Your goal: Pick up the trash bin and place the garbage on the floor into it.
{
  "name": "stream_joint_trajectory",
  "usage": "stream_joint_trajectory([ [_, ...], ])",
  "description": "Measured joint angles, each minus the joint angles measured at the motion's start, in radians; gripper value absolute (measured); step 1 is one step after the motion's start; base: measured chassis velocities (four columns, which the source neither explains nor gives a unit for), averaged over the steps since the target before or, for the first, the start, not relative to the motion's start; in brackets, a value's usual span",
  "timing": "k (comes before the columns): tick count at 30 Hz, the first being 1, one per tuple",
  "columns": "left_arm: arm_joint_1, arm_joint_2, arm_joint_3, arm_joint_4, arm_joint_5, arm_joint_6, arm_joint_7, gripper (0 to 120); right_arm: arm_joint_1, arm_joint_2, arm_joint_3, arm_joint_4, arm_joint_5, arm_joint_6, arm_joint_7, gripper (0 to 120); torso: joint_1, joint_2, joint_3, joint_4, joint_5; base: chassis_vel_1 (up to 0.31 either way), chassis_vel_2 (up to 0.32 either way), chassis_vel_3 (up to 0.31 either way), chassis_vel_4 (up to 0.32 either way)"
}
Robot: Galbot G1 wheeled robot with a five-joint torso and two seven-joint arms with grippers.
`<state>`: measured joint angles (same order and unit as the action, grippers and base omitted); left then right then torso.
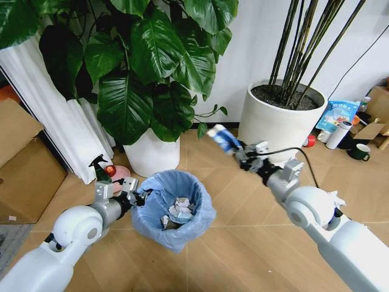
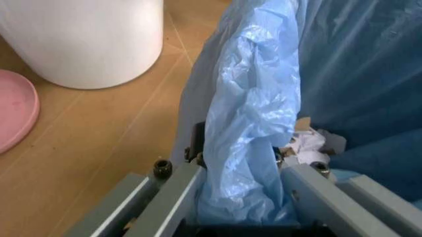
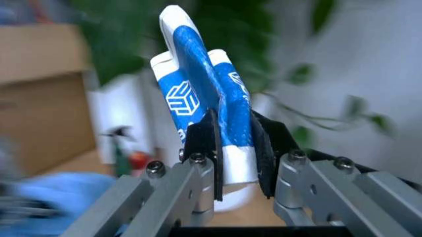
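A small round trash bin (image 1: 174, 210) lined with a crinkly light blue bag is held above the tan chevron floor (image 1: 243, 243), just in front of a white plant pot (image 1: 152, 153) holding a large-leaved plant. Crumpled white paper wads (image 1: 180, 210) lie inside the bin. The left gripper (image 1: 138, 199) is clamped on the bin's rim at the side nearest the robot's left arm; in the left wrist view its fingers (image 2: 194, 148) pinch the folded blue bag (image 2: 254, 113) between them, with paper showing just inside. The right gripper (image 1: 238, 149) is raised above and beyond the bin, toward a second, wider white pot (image 1: 276, 125) holding tall bamboo-like stems. It grips a flattened blue-and-white cup (image 1: 223, 139); in the right wrist view the black finger pads (image 3: 209, 143) press both sides of the cup (image 3: 197, 94), which stands up out of them. A pink dish (image 1: 121, 177) lies on the floor beside the bin.
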<state>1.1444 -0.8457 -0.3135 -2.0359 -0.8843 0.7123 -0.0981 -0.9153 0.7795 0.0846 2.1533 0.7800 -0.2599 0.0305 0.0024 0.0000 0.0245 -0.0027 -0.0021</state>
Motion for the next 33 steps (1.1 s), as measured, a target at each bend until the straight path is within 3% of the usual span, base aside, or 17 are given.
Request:
stream_joint_trajectory([
  [4,-0.02,-0.002,0.019,0.018,-0.009,0.007,-0.003,1,0.08,-0.009,-0.121,0.051,0.066,-0.019,-0.003,12,0.0,0.0,0.0,0.0002,0.0,0.0,0.0,0.0,0.0],
  [10,-0.062,-0.001,0.039,0.041,-0.028,0.01,-0.005,1,0.094,-0.009,-0.223,0.059,0.072,-0.022,-0.005,12,0.0,0.0,0.0,0.0,0.0001,0.0,0.0,0.0,0.0],
  [16,-0.089,-0.011,0.057,0.053,-0.037,0.011,-0.01,1,0.074,-0.023,-0.244,0.062,0.06,-0.043,-0.018,12,0.0,0.0,0.0,-0.0002,0.0,0.0,0.0,0.0,0.0],
  [26,-0.097,-0.022,0.067,0.056,-0.038,0.011,-0.016,1,0.064,-0.029,-0.259,0.048,0.03,-0.044,-0.014,45,0.0,0.0,0.0,0.0001,0.0001,0.0,0.0,0.0,0.0],
  [29,-0.093,-0.021,0.066,0.049,-0.037,0.01,-0.019,1,0.057,-0.029,-0.258,0.045,0.023,-0.041,-0.014,62,0.0,0.0,0.0,0.0001,0.0001,0.0,0.0,0.0,0.0],
  [33,-0.085,-0.014,0.059,0.041,-0.037,0.009,-0.019,1,0.043,-0.03,-0.252,0.046,0.017,-0.036,-0.012,75,0.0,0.0,0.0,0.0001,0.0002,0.0,0.0,0.0,0.0],
])
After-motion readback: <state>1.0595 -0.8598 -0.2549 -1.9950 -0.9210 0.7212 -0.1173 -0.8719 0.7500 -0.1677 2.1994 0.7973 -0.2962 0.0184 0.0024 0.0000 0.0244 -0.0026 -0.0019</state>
